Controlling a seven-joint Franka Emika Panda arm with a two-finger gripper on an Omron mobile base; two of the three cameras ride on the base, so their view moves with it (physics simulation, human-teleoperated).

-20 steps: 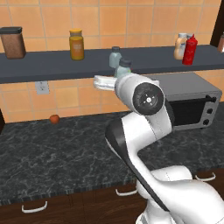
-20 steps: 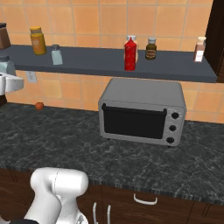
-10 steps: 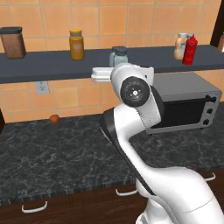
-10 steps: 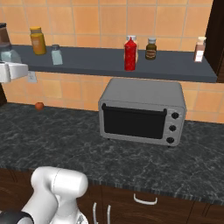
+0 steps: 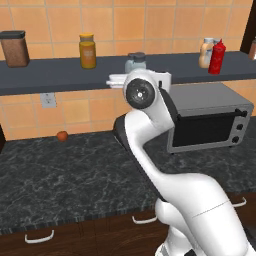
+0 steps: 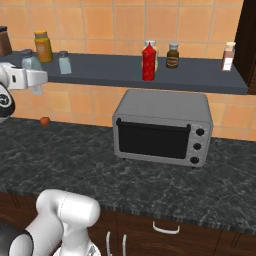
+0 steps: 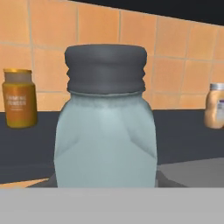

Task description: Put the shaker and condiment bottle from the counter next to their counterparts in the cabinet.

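Two shakers are in play here. The small shaker (image 7: 105, 122) fills the middle of the hand view, grey cap up, sitting right in front of the camera, but the finger tips are hidden behind it, so I honestly can't tell if the end effector is clamped on it or not. From the right base view the end effector (image 6: 31, 79) is up at shelf height at the left end of the cabinet (image 6: 150, 75), with a pale shaker (image 6: 30, 61) just above it and the other shaker (image 6: 64, 62) standing on the shelf beside the amber jar (image 6: 43, 46). The condiment bottle (image 6: 148, 61) already stands upright on the cabinet, next to the beige bottle (image 5: 206, 53). The microwave (image 6: 162, 127) sits on the bench (image 6: 100, 165), under that spot. A small red thing (image 5: 62, 135) rests on the bench by the wall.
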